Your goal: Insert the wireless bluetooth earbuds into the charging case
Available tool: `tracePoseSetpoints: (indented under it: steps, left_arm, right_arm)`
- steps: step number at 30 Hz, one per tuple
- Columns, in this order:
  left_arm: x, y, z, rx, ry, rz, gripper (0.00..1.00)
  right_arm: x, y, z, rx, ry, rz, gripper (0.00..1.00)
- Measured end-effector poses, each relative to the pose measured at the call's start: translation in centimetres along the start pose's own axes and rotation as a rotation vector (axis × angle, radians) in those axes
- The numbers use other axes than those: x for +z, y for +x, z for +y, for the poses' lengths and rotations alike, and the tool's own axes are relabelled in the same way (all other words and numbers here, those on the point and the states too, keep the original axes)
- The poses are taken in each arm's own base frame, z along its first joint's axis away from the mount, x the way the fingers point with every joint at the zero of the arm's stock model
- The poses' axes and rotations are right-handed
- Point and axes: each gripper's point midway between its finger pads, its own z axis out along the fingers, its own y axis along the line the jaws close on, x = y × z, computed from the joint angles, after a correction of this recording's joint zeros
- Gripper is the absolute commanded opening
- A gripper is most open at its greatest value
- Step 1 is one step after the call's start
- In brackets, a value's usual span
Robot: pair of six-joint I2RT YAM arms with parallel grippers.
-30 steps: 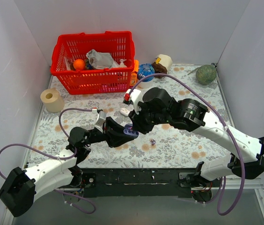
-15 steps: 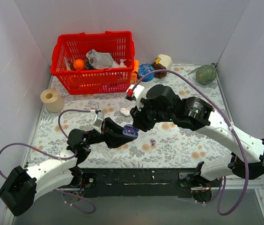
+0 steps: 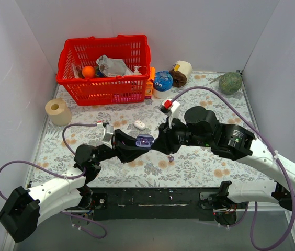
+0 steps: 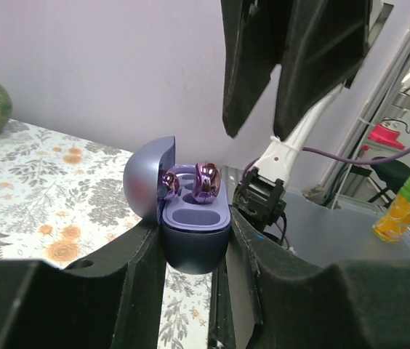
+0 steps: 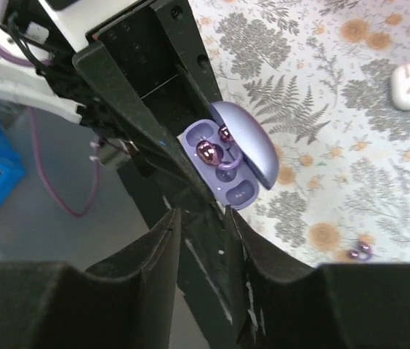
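My left gripper [image 3: 141, 143] [image 4: 194, 227] is shut on the charging case [image 3: 145, 139] [image 4: 194, 240] [image 5: 234, 166], a lavender pebble held above the table with its lid open. One shiny purple earbud [image 4: 206, 180] [image 5: 206, 150] sits in a well of the case; the well beside it is empty. The other earbud [image 3: 171, 157] [image 5: 361, 249] lies on the flowered table, below the right gripper. My right gripper [image 3: 161, 143] [image 5: 201, 213] hovers just right of and above the case, open, with nothing between its fingers.
A red basket [image 3: 105, 68] with several items stands at the back left, a tape roll [image 3: 58, 111] to its left. A small white object [image 3: 139, 125] [image 5: 408, 86] lies behind the case. A blue ball [image 3: 162, 80], a brown item [image 3: 179, 77] and a green melon [image 3: 230, 82] line the back.
The right gripper has drawn back to the right, off the case, uncovering it with one bud inside. The left gripper still holds the case and has shifted slightly up.
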Motion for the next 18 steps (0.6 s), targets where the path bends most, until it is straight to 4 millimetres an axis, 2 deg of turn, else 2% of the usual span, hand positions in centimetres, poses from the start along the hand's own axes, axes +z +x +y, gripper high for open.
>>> tracePoseSetpoints:
  steps: [3, 8, 18]
  left_arm:
    - [0.1, -0.4, 0.5, 0.035, -0.022, -0.017, 0.00]
    - [0.2, -1.2, 1.2, 0.091, -0.053, -0.051, 0.00]
    - [0.6, -2.5, 1.5, 0.172, -0.062, -0.084, 0.00]
  right_arm:
    - [0.3, 0.6, 0.3, 0.104, -0.022, -0.032, 0.41]
    - [1.1, 0.1, 0.8, 0.280, -0.050, -0.103, 0.44]
    - [0.7, -3.4, -0.7, 0.472, -0.015, -0.258, 0.48]
